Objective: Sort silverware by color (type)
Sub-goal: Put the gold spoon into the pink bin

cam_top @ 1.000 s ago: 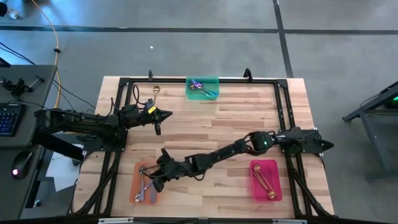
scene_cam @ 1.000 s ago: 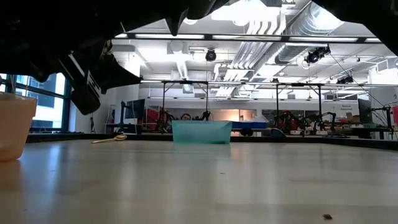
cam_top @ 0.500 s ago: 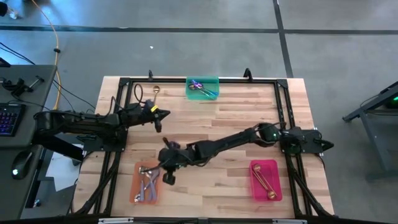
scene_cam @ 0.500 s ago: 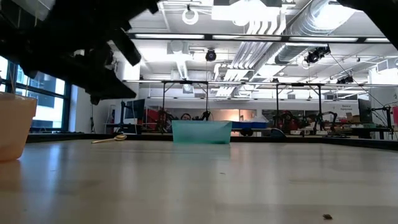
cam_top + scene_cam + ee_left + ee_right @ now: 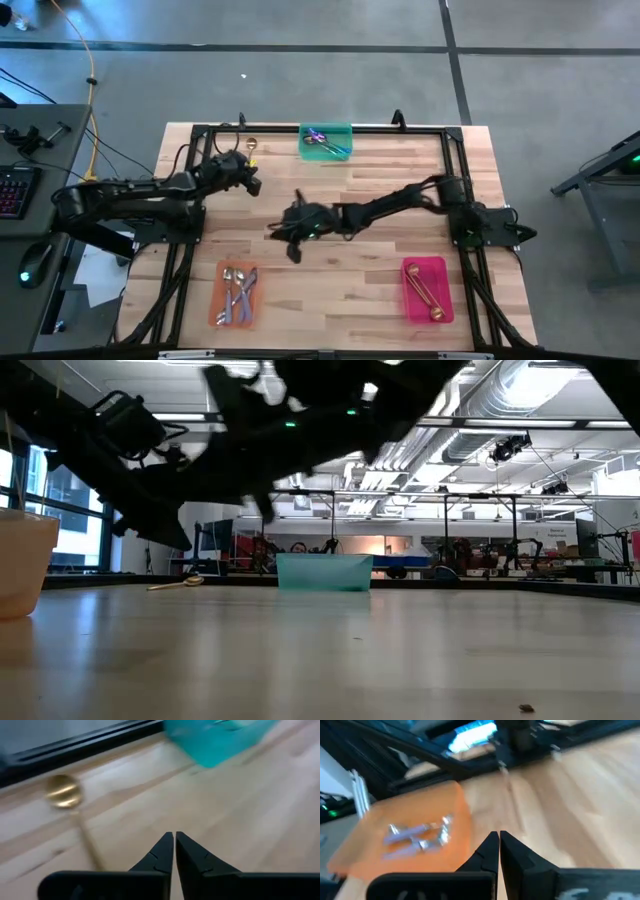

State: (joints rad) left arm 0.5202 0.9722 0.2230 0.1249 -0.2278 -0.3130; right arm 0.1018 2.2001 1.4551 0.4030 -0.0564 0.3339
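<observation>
A gold spoon (image 5: 251, 147) lies flat on the table near the far edge, left of the green tray (image 5: 326, 141), which holds iridescent spoons. In the left wrist view its bowl (image 5: 64, 791) lies just ahead of my left gripper (image 5: 174, 838), off to one side. That gripper (image 5: 256, 186) is shut and holds nothing. My right gripper (image 5: 293, 250) hangs over the table's middle, shut and bare. It points back at the orange tray (image 5: 415, 851), which holds silver spoons (image 5: 422, 836). The pink tray (image 5: 427, 290) holds gold spoons.
The orange tray (image 5: 237, 295) stands at the near left and the pink tray at the near right. A black frame (image 5: 320, 128) runs round the table top. Bare wood lies between the trays. The low view shows the gold spoon (image 5: 185, 582) left of the green tray (image 5: 323, 572).
My right gripper has drawn back from over the orange tray toward the table's middle and far side, carrying nothing; the silver spoons stay in the tray. My left gripper has swung toward the far edge, nearer the gold spoon, and tipped more steeply downward.
</observation>
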